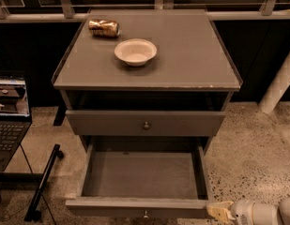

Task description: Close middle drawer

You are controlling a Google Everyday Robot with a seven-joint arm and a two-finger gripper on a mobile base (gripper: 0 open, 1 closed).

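Camera view: wide shallow grey middle drawer pulled out, plain inside; cream gripper lower right at its front corner, grip impossible to tell

The middle drawer is standing pulled well out; the gripper is sitting at the right end of its front panel.

Can, white bowl on cabinet top; laptop left.
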